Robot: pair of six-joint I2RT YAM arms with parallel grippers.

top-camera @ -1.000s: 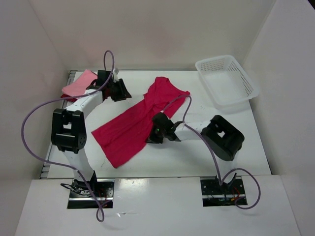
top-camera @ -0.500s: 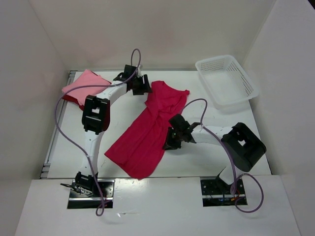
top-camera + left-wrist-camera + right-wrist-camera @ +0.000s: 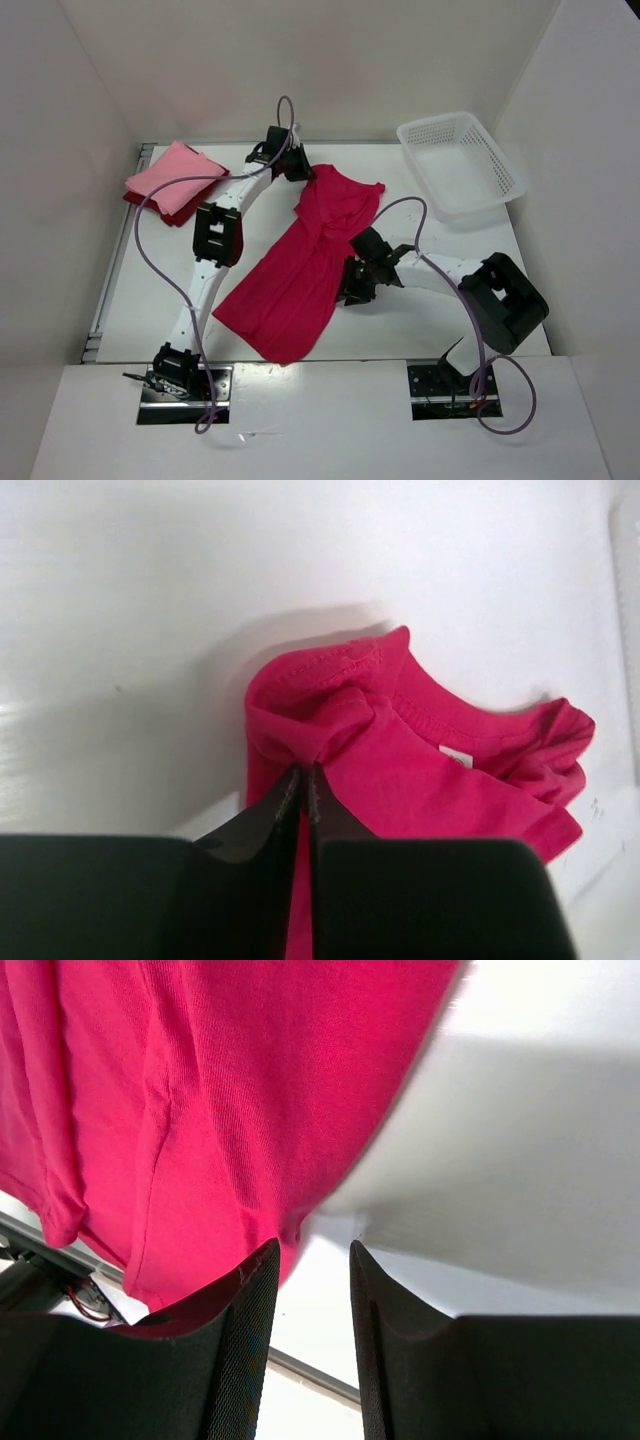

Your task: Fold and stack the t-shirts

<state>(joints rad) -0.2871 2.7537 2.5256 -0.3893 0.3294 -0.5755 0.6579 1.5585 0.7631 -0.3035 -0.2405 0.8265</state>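
Left claw (image 3: 303,778) is clamped on a collar-side fold of the magenta shirt (image 3: 300,270), which is laid diagonally across the table (image 3: 150,270). Right claw (image 3: 310,1252) is held apart beside its side edge, gripping nothing. If pulled from one pinch alone, the cloth could be bunched or dropped.

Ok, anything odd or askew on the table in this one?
Only the magenta shirt: it lies diagonally across the table, rumpled, its collar end bunched where the left gripper pinches it. The pink shirt sits neatly folded on the dark red shirt. Nothing spilled or damaged.
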